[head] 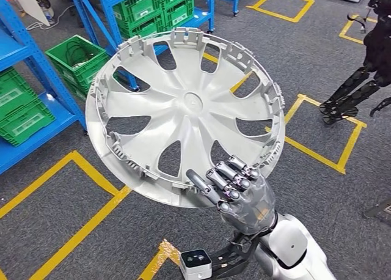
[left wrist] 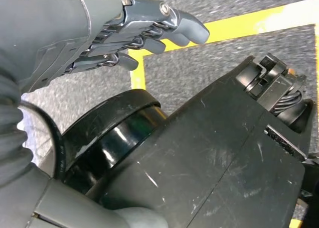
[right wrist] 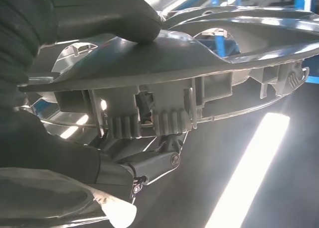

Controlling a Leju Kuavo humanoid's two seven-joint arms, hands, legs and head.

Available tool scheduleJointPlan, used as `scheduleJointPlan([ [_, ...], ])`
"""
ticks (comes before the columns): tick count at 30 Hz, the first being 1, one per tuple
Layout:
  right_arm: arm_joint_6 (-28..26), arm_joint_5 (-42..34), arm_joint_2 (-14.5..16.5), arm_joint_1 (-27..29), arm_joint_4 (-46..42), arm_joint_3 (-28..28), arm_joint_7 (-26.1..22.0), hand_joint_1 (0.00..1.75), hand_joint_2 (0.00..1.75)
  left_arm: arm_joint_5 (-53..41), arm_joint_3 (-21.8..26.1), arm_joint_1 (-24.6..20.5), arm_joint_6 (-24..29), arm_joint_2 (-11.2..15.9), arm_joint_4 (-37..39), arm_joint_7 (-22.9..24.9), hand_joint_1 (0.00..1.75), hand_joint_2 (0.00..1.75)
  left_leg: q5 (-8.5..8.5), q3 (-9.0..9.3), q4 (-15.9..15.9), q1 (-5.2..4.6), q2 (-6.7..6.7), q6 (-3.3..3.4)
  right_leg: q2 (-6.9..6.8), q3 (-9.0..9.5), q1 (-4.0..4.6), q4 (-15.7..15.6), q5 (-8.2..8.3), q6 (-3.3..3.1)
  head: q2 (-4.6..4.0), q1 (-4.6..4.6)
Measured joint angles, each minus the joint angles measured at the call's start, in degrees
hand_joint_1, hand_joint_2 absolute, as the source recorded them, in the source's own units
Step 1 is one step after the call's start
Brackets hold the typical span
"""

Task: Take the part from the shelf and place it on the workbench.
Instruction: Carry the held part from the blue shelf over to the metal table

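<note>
The right robot hand (head: 239, 191) has the silver wheel cover (head: 184, 109) up in the air, clamped on its near rim, dark fingers (head: 230, 176) curled over the inner, ribbed face. The cover tilts away from the hand, spreading up and to the left of it, hollow side with the clip tabs facing the head camera, well above the grey carpeted floor (head: 299, 47) and its yellow tape lines (head: 83, 231). From the right wrist, the thick thumb (right wrist: 112, 14) presses one face of the wheel cover (right wrist: 195, 54) while a finger (right wrist: 158, 161) hooks the toothed rim from the other side. The left robot hand (left wrist: 112, 34) hangs low over the floor, fingers (left wrist: 165, 24) gently bent and apart, holding nothing. Behind, blue shelves (head: 27, 78) carry green crates (head: 23, 109), and another dark robot (head: 369, 66) stands at far right.
</note>
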Motion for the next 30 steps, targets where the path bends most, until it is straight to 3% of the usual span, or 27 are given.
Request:
scheduleJointPlan([
  [1, 0.00, 0.00, 0.01, 0.00, 0.00, 0.00, 0.03, 1.75, 1.75, -0.01, 0.00, -0.01, 0.00, 0.00, 0.00, 0.01, 0.00, 1.75, 0.37, 0.19, -0.44, 0.00, -0.02, 0.05, 0.13, 0.00, 0.02, 0.01, 0.01, -0.01, 0.00, -0.01],
  [2, 0.00, 0.00, 0.01, 0.00, 0.00, 0.01, 0.05, 1.75, 1.75, -0.05, 0.00, -0.02, 0.01, 0.00, 0.00, 0.03, 0.00, 1.75, 1.87, 1.22, -2.80, -0.04, -0.26, 0.29, 0.58, 0.03, 0.07, 0.04, 0.02, 0.00, 0.00, -0.02],
  [5, -0.01, -0.01, 0.03, 0.02, 0.02, 0.02, 0.26, 1.75, 1.75, -0.36, -0.01, -0.03, 0.10, 0.17, 0.02, 0.23, 0.00, 1.75, 7.19, 6.33, -15.30, -0.36, -3.89, 1.95, 3.95, -0.94, -0.34, 0.14, 0.63, 1.04, 0.00, -0.19],
  [6, 0.00, -0.01, 0.03, 0.07, 0.02, 0.02, 0.34, 1.75, 1.75, -0.44, -0.01, -0.03, 0.13, 0.19, 0.02, 0.28, 0.00, 1.75, 7.78, 7.19, -17.64, -0.26, -4.45, 2.27, 4.66, -1.47, -0.51, 0.18, 0.80, 1.51, 0.00, -0.24],
  [8, 0.00, -0.04, 0.03, 0.18, -0.01, 0.04, 0.42, 1.75, 1.75, -0.52, -0.01, -0.09, 0.15, 0.07, -0.01, 0.28, 0.00, 1.75, 8.23, 7.56, -18.57, 0.08, -2.98, 2.42, 2.77, -2.68, -0.32, 1.85, -0.38, 2.09, -0.01, 0.11],
  [10, 0.00, -0.05, 0.03, 0.25, -0.02, 0.08, 0.46, 1.75, 1.75, -0.56, 0.00, -0.02, 0.16, -0.06, -0.02, 0.28, 0.00, 1.75, 8.39, 7.73, -18.92, 0.18, -1.42, 2.59, -0.56, -5.67, -0.31, 7.91, -3.66, 2.65, -0.01, 0.52],
  [12, 0.00, -0.03, 0.03, 0.32, 0.01, 0.09, 0.45, 1.75, 1.75, -0.59, 0.00, 0.25, 0.15, -0.10, -0.02, 0.30, 0.00, 1.75, 8.30, 7.70, -18.86, 0.16, 0.24, 2.60, -1.91, -8.95, -0.60, 14.74, -6.21, 3.24, 0.00, 0.63],
  [13, 0.00, -0.02, 0.02, 0.39, 0.02, 0.10, 0.44, 1.75, 1.75, -0.59, 0.00, 0.32, 0.15, -0.10, -0.02, 0.31, 0.00, 1.75, 8.22, 7.71, -18.83, 0.17, 1.04, 2.53, -2.21, -9.42, -0.77, 15.82, -6.10, 3.47, 0.00, 0.63],
  [14, 0.00, -0.01, 0.02, 0.46, 0.02, 0.10, 0.43, 1.75, 1.75, -0.59, 0.00, 0.31, 0.14, -0.14, -0.02, 0.32, 0.00, 1.75, 8.13, 7.73, -18.75, 0.20, 1.73, 2.40, -2.50, -8.65, -0.94, 14.53, -4.96, 3.65, 0.00, 0.66],
  [16, 0.00, -0.02, 0.02, 0.53, 0.03, 0.10, 0.45, 1.75, 1.75, -0.59, 0.00, 0.20, 0.14, -0.25, -0.02, 0.33, 0.00, 1.75, 7.78, 7.77, -18.39, 0.25, 2.85, 1.89, -4.15, -4.44, -1.09, 6.88, -1.75, 3.85, 0.00, 0.66],
  [18, -0.01, -0.03, 0.02, 0.53, 0.04, 0.10, 0.48, 1.75, 1.75, -0.60, 0.00, 0.15, 0.15, -0.26, -0.02, 0.33, 0.00, 1.75, 7.35, 7.70, -17.84, 0.02, 3.60, 1.20, -5.64, -1.12, -0.96, 1.15, -0.32, 3.31, 0.00, 0.61],
  [19, -0.02, -0.03, 0.02, 0.55, 0.04, 0.09, 0.51, 1.75, 1.75, -0.60, 0.00, 0.16, 0.15, -0.23, -0.02, 0.33, 0.00, 1.75, 7.24, 7.71, -17.68, -0.10, 3.95, 0.89, -5.84, -0.67, -0.81, 0.38, -0.42, 2.86, 0.00, 0.55],
  [21, -0.02, -0.03, 0.02, 0.62, 0.04, 0.05, 0.58, 1.75, 1.75, -0.61, 0.00, 0.13, 0.15, -0.22, -0.02, 0.34, 0.00, 1.75, 7.11, 7.79, -17.62, -0.09, 4.68, 0.38, -4.67, -0.81, -0.69, 0.55, -0.23, 1.92, 0.00, 0.43],
  [23, -0.02, -0.04, 0.03, 0.67, 0.03, 0.03, 0.61, 1.75, 1.75, -0.61, 0.00, 0.05, 0.15, -0.24, -0.02, 0.35, 0.00, 1.75, 5.73, 7.35, -16.17, 0.18, 3.52, -0.17, -3.64, -0.97, -0.79, 0.50, -0.02, 1.21, 0.00, 0.32],
  [25, -0.02, -0.03, 0.04, 0.69, 0.02, 0.03, 0.60, 1.75, 1.75, -0.61, 0.00, 0.08, 0.15, -0.24, -0.02, 0.35, 0.00, 1.75, 2.03, 4.84, -10.01, 0.33, 1.03, -0.43, -2.58, -1.03, -0.84, 0.44, 0.12, 0.65, 0.00, 0.14],
  [27, -0.02, -0.01, 0.04, 0.70, 0.03, 0.04, 0.59, 1.75, 1.75, -0.61, 0.00, 0.20, 0.15, -0.24, -0.02, 0.35, 0.00, 1.75, -1.24, 1.35, -2.23, 0.29, 0.01, -0.34, -1.26, -1.07, -0.66, 0.46, 0.15, 0.39, 0.00, 0.05],
  [28, -0.02, 0.01, 0.04, 0.71, 0.04, 0.04, 0.59, 1.75, 1.75, -0.63, 0.00, 0.21, 0.14, -0.24, -0.02, 0.35, 0.00, 1.75, -1.40, 0.49, -0.47, 0.26, -0.08, -0.20, -0.54, -1.06, -0.55, 0.47, 0.17, 0.36, 0.00, 0.05],
  [29, -0.02, 0.02, 0.04, 0.71, 0.04, 0.04, 0.59, 1.75, 1.75, -0.67, 0.00, 0.19, 0.13, -0.24, -0.02, 0.35, 0.00, 1.75, -0.37, 0.68, -1.01, 0.23, -0.17, 0.04, 0.21, -1.02, -0.45, 0.49, 0.18, 0.35, 0.00, 0.06],
  [30, -0.02, 0.02, 0.04, 0.70, 0.04, 0.04, 0.59, 1.75, 1.75, -0.72, 0.00, 0.17, 0.11, -0.24, -0.02, 0.35, 0.00, 1.75, 1.64, 1.89, -3.76, 0.18, -0.49, 0.36, 0.98, -0.94, -0.38, 0.51, 0.20, 0.37, 0.00, 0.05],
])
